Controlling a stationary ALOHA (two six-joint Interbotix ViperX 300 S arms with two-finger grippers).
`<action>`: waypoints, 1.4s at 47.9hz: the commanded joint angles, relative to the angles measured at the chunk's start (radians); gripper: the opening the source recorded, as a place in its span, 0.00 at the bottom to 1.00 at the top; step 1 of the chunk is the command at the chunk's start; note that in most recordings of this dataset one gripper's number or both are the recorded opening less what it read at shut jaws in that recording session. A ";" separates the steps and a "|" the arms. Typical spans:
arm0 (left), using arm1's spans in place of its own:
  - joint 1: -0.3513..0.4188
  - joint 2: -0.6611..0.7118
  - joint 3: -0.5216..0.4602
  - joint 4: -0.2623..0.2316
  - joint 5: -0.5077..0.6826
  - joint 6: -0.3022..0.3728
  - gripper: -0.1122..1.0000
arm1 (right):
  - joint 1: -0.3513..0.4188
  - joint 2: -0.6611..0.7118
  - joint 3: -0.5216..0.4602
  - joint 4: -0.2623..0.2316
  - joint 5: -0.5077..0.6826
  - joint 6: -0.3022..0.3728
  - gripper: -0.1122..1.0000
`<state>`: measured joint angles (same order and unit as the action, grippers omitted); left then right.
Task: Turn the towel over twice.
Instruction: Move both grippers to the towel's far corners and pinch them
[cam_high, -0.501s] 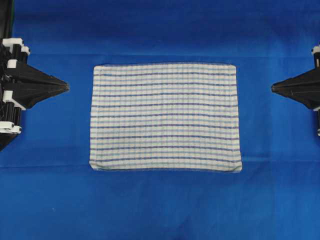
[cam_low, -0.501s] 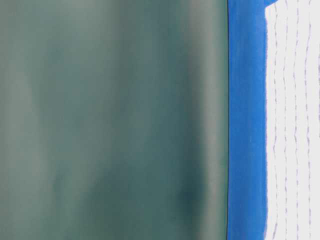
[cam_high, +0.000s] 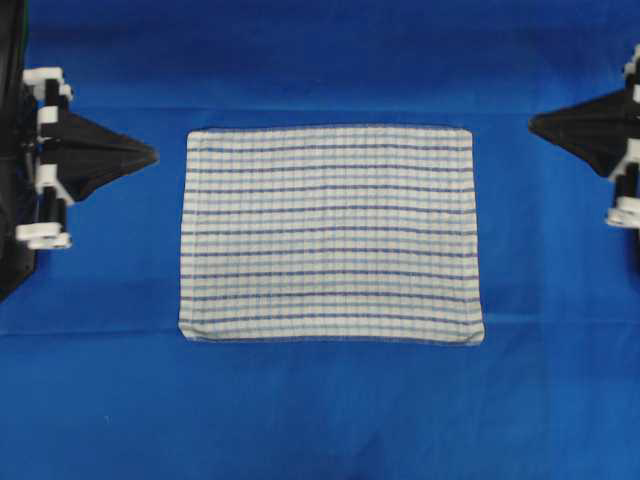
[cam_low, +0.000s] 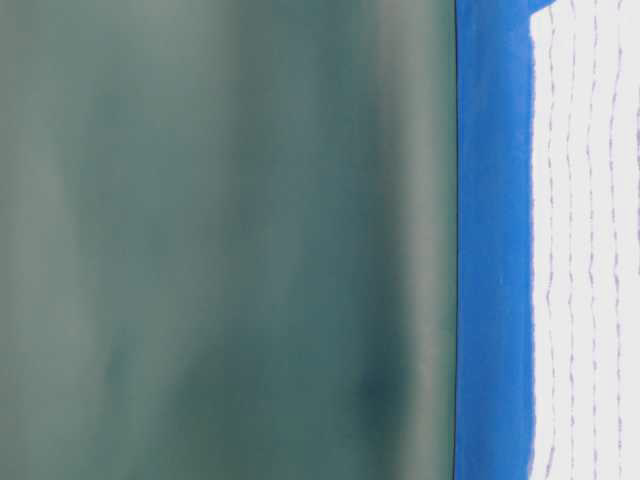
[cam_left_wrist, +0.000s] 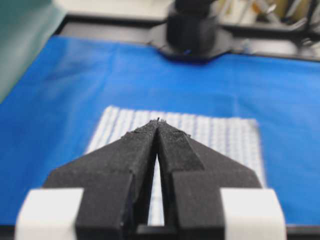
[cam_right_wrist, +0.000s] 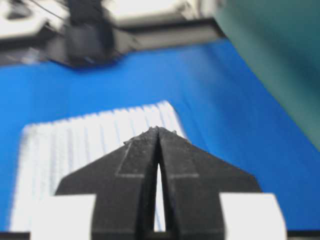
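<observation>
With the striped towel (cam_high: 331, 234) flat at the blue table cover's (cam_high: 320, 410) centre and my left gripper (cam_high: 150, 156) at nine o'clock and right gripper (cam_high: 535, 124) at three pinched shut, empty, I should open both before pinching one hem.

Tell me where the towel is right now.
In the overhead view the towel lies flat at the middle of the blue table covering, between the left hand and the right hand, touching neither.

Woven cloth towel (cam_high: 331, 234) on matt, smooth blue table covering (cam_high: 320, 410)
</observation>
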<state>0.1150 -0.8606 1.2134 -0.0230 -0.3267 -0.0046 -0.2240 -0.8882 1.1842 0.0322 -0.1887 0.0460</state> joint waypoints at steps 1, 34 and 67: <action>0.040 0.038 0.006 -0.005 -0.043 0.000 0.10 | -0.052 0.057 -0.018 0.005 0.002 0.012 0.10; 0.261 0.647 0.086 -0.015 -0.385 -0.003 0.86 | -0.252 0.730 -0.087 0.003 -0.117 0.044 0.65; 0.318 0.930 0.025 -0.017 -0.419 -0.063 0.64 | -0.256 0.877 -0.114 0.002 -0.127 0.041 0.56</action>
<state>0.4295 0.0752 1.2410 -0.0399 -0.7501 -0.0660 -0.4771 -0.0031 1.0815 0.0337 -0.3083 0.0890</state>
